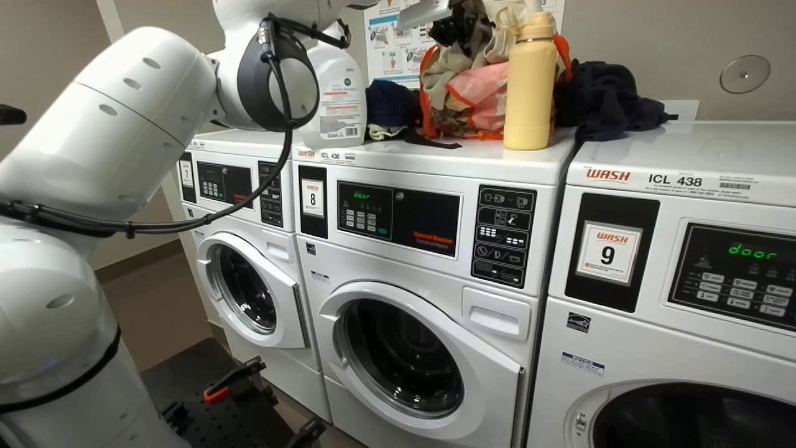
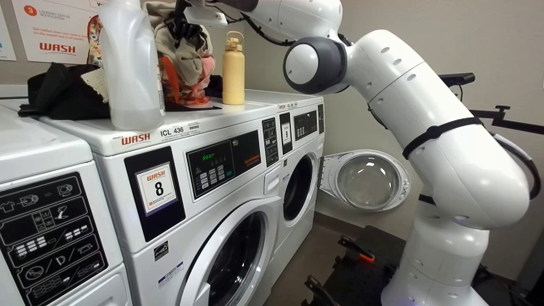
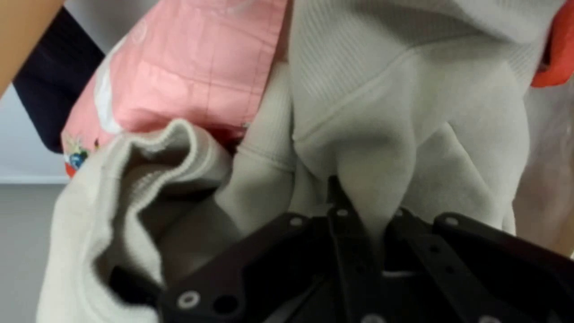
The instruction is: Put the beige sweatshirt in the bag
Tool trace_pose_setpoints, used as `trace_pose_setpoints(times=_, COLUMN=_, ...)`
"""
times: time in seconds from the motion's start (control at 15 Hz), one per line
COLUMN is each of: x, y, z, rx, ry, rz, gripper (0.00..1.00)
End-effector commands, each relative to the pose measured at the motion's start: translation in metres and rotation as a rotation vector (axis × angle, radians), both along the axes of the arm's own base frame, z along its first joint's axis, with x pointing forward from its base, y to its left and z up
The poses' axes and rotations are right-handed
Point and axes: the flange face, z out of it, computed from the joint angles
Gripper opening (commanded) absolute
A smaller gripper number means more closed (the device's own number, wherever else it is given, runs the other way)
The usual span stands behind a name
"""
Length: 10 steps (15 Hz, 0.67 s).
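Note:
The beige sweatshirt (image 3: pixel 358 89) fills much of the wrist view, bunched in loose folds. It also shows at the bag's top in both exterior views (image 1: pixel 443 70) (image 2: pixel 180 55). The bag (image 1: pixel 425 106) stands on the middle washer, with red-orange trim and a pink part; its red-orange side also shows (image 2: pixel 171 80). My gripper (image 3: pixel 365 211) is shut on a fold of the sweatshirt, with fabric pinched between the fingers. In both exterior views the gripper (image 1: pixel 457 28) (image 2: pixel 182 32) is above the bag's top. Some of the sweatshirt hangs over the bag's side. The bag's inside is hidden.
A yellow bottle (image 1: pixel 528 93) stands close beside the bag. A clear detergent jug (image 2: pixel 129 72) stands at the washer's front edge. Dark clothes (image 1: pixel 606 99) and black cloth (image 2: pixel 70 95) lie on either side of the bag. An open washer door (image 2: pixel 369 180) sticks out below.

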Motion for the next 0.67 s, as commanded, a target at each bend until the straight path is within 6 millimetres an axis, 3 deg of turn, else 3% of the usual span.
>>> trace_pose_setpoints(times=0.0, x=0.0044, y=-0.0005, z=0.0182, rx=-0.005, ry=-0.182, rz=-0.082, gripper=0.04)
trace_pose_setpoints(times=0.6, x=0.0138, y=-0.0079, z=0.0271, rx=-0.01, ry=-0.532, rz=-0.308, gripper=0.04)
